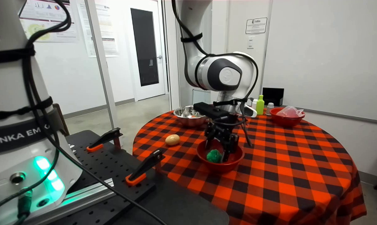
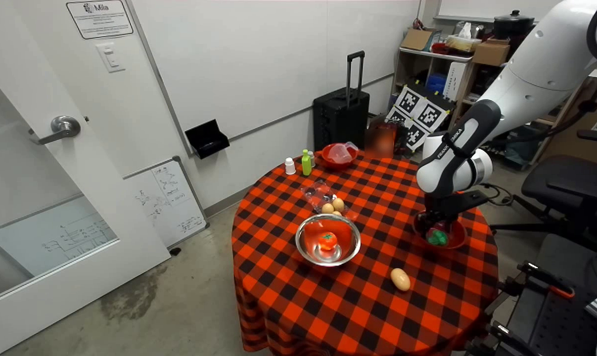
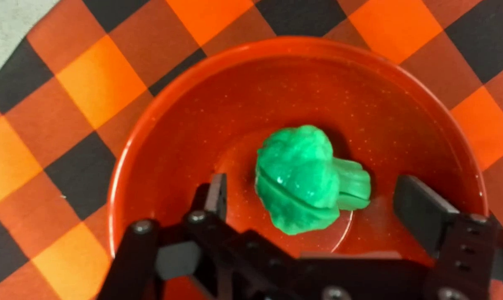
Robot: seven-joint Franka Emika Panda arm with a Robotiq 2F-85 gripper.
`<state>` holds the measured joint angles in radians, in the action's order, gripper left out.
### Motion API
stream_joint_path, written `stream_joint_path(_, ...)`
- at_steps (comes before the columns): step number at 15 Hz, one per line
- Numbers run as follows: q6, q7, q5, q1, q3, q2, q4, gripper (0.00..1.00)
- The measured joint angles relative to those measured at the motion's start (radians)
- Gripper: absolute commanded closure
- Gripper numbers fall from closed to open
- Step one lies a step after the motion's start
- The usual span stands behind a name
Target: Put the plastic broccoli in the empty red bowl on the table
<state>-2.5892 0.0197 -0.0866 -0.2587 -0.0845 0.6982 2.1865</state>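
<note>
The plastic broccoli is bright green and lies on its side on the floor of the red bowl. Both show in both exterior views, the broccoli inside the bowl. The bowl stands on the table with the checkered cloth. My gripper is open and points down into the bowl. Its fingers stand on either side of the broccoli, with a gap at each side. In an exterior view the gripper hides part of the bowl's inside.
A silver bowl holds a toy tomato. A loose egg lies near the red bowl. An egg carton, a yellow-green bottle and another red bowl with clear plastic stand farther off. Clamps rise at the robot's bench.
</note>
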Motion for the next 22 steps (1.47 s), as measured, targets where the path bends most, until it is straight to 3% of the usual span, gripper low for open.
stream_joint_path(6, -0.011, -0.003, -0.024, 0.002, 0.000, -0.013, 0.013, 0.00)
stream_joint_path(17, -0.049, -0.018, -0.024, 0.065, 0.003, -0.300, 0.207, 0.00)
stream_joint_path(22, -0.037, -0.017, -0.024, 0.076, 0.009, -0.340, 0.235, 0.00)
